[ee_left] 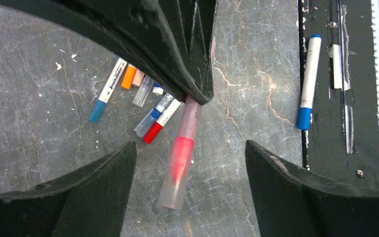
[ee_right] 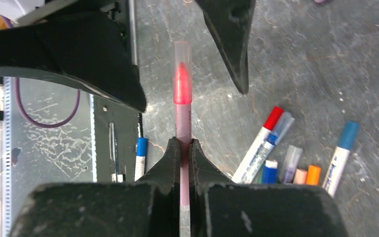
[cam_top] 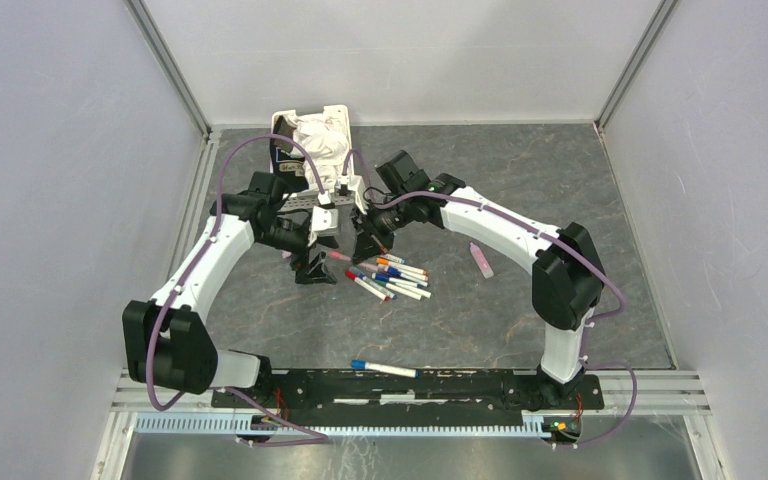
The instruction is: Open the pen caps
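My right gripper [ee_right: 182, 144] is shut on the barrel of a pink pen [ee_right: 182, 121] and holds it above the table. The pen's clear cap [ee_right: 181, 54] covers its red tip. My left gripper [ee_left: 190, 165] is open, with its jaws standing wide on either side of the capped end [ee_left: 177, 173] and not touching it. In the top view the two grippers [cam_top: 315, 265] [cam_top: 368, 243] face each other in mid-table with the pen [cam_top: 339, 257] between them. A pile of several capped pens [cam_top: 397, 278] lies just right of them.
A white basket [cam_top: 315, 132] stuffed with white cloth stands at the back. One blue-capped pen [cam_top: 384, 369] lies on the black base rail at the front. A pink pen-like piece [cam_top: 481, 259] lies apart to the right. Grey walls enclose the table.
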Motion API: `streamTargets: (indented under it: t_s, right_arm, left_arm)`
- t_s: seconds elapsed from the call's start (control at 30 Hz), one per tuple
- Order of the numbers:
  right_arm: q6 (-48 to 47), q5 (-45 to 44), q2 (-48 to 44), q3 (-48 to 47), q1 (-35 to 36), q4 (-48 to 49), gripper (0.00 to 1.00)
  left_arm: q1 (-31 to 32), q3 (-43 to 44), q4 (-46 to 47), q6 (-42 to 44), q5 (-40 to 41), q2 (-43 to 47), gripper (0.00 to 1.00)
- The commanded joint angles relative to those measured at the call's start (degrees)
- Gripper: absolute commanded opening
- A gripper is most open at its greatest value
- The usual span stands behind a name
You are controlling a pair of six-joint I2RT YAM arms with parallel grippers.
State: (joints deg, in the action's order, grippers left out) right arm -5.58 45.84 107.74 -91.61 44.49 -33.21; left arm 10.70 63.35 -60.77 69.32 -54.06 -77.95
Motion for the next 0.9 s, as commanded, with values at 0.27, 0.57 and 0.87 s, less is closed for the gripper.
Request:
streamTargets:
  t_s: [0.27,0.57,0.87]
  right_arm:
    - [1.9,6.1,2.7,-3.5,0.4,0.4,0.00]
    - [5.4,9.2,3.4,-1.5,0.4,4.7,0.39]
    - [5.5,11.3,5.5,0.5,0.4,6.1,0.34]
  left_arm:
    - [2.2,-2.0,1.7,7.8,0.8,4.1,0.23]
    - [2.8,-1.1,-0.7,8.9,1.3,3.8,0.02]
    - [2.8,1.3,-4.4,11.9,0.9,3.1,0.02]
